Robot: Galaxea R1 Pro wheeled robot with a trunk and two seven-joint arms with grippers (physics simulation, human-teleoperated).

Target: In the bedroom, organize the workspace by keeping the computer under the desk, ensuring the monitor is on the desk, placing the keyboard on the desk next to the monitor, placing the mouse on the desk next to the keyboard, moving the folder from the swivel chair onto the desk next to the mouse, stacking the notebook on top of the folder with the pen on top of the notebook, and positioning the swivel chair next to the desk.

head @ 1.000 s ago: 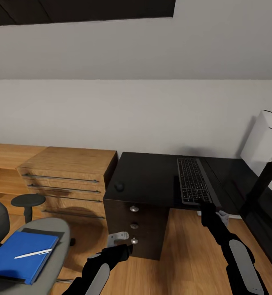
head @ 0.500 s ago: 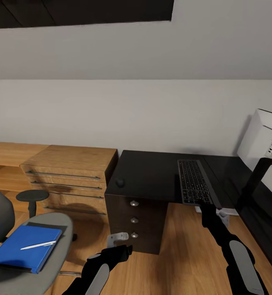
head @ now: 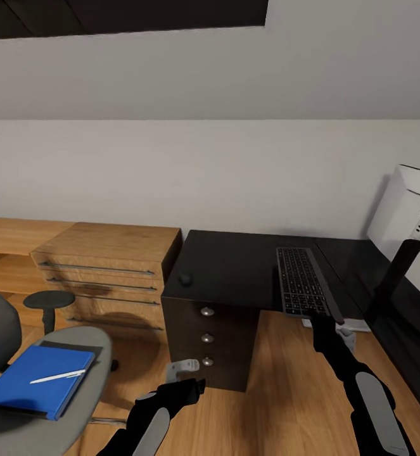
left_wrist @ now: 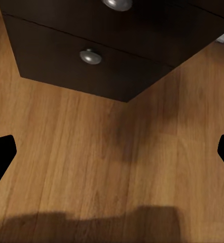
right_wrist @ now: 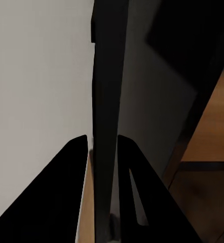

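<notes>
The right tool [head: 322,321] is clamped on the near edge of the keyboard [head: 301,281], placing it on the worktop [head: 235,269]; the left tool [head: 183,379] hangs spread apart, idle.

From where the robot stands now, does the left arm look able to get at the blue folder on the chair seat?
Probably yes: the folder lies uncovered on the swivel chair seat, bearing the pen. The open left gripper hangs beside it over bare floor, nothing between.

Low light-wood cabinet [head: 105,266] with long bar handles, ahead and to my left, against the white wall [head: 210,171]. Small black rounded armrest of the swivel chair [head: 279,386] in front of it. Dark skylight [head: 121,16] overhead.
</notes>
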